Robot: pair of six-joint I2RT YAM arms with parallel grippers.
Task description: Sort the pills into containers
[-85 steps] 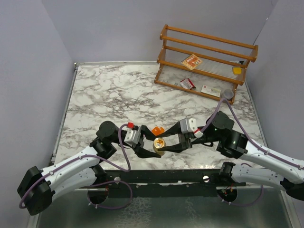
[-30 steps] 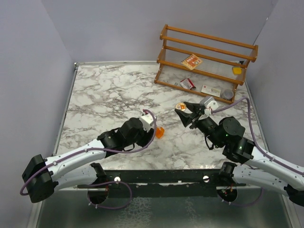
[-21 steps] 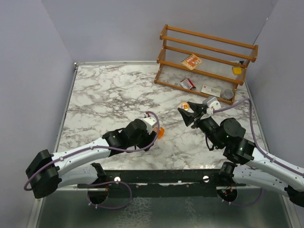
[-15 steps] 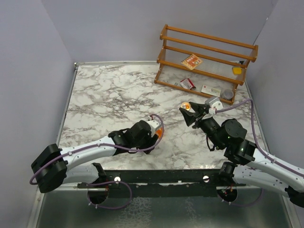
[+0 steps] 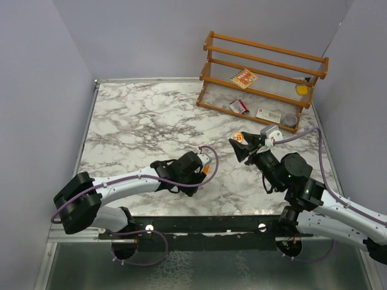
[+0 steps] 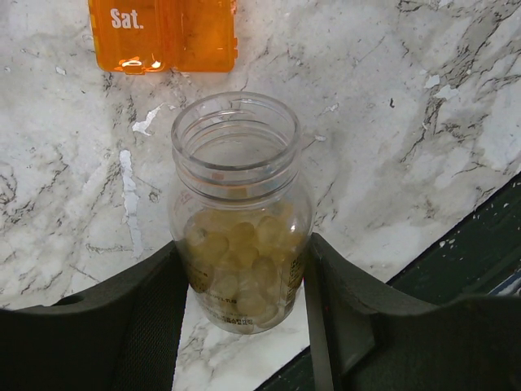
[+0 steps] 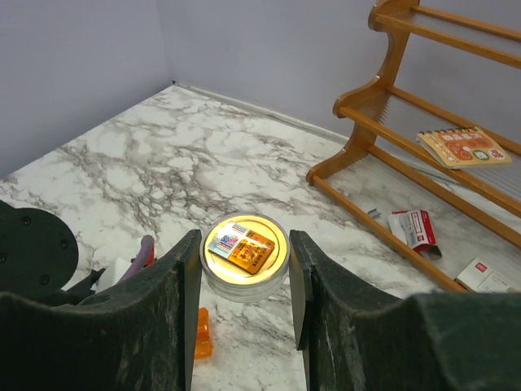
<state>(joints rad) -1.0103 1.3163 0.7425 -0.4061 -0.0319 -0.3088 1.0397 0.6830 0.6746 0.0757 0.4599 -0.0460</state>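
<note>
A small clear jar (image 6: 236,187) with no lid holds tan-yellow pills (image 6: 240,252). My left gripper (image 6: 244,248) is shut on its lower body, over the marble near the table's front edge. An orange box (image 6: 163,32) marked "Sat." lies just beyond the jar's mouth, and the orange box (image 7: 202,332) also lies below my right gripper. My right gripper (image 7: 244,244) is shut on a round clear lid (image 7: 244,254), yellow inside with a label, held above the table. In the top view, the right gripper (image 5: 240,140) sits right of centre and the left arm's wrist (image 5: 190,167) covers the jar.
A wooden rack (image 5: 266,72) stands at the back right with a booklet (image 5: 243,78), red-and-white packets (image 5: 239,106), a yellow item (image 5: 301,89) and a grey round tin (image 5: 291,119). The dark front rail (image 5: 199,225) runs close in front of the jar.
My left arm has lowered the jar toward the table, covering the orange box in the top view. My right gripper has carried the lid farther back.
</note>
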